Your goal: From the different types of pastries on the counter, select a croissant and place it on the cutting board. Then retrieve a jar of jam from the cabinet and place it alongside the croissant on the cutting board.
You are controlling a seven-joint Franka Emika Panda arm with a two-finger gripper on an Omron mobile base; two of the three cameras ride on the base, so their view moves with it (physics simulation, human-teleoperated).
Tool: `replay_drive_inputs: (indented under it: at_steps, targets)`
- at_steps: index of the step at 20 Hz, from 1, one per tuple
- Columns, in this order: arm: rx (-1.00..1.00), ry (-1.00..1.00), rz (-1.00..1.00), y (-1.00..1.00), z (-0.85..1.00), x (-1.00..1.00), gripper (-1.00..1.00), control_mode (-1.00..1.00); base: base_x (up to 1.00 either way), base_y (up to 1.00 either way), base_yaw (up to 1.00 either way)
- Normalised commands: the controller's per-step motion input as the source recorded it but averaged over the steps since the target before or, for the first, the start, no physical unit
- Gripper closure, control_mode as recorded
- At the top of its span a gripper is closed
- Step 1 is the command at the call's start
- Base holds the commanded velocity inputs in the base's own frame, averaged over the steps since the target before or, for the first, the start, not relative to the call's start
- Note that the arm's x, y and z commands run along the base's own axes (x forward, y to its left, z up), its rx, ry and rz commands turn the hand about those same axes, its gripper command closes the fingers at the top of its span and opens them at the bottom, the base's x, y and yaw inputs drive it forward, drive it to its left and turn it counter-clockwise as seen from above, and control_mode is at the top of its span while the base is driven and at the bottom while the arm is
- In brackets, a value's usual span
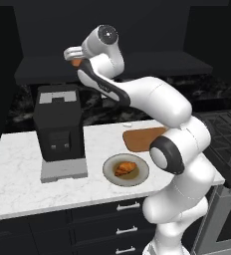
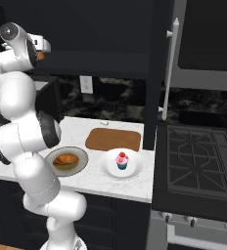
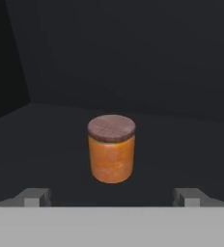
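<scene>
Orange jar of jam (image 3: 111,154) standing upright on the dark floor of the cabinet (image 3: 133,58) recess, directly ahead of the gripper (image 3: 113,197), whose fingertips (image 3: 35,197) are spread wide and hold nothing. Croissant (image 1: 125,169) resting on a round plate (image 1: 143,175) on the counter (image 1: 18,164), beside the bare cutting board (image 2: 113,139); cupcake (image 2: 122,160) nearby.

Arm (image 1: 152,99): glossy white rounded shells, bulbous segments, dark grey to black bands at the joints. Round dark cap with grey centre on the uppermost joint. Hand (image 3: 112,197): two small, blocky grey fingertips (image 3: 34,197). No cables discernible.
</scene>
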Motion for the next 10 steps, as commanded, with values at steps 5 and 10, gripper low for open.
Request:
replay_drive_inputs:
  at_steps: [5,10]
  targets:
    - [0.00,0.00,0.00,0.18,0.00,0.08,-1.00,-1.00,0.00,0.00,0.00]
    - [0.00,0.00,0.00,0.00,-0.06,0.12,-1.00,-1.00,0.00,0.00,0.00]
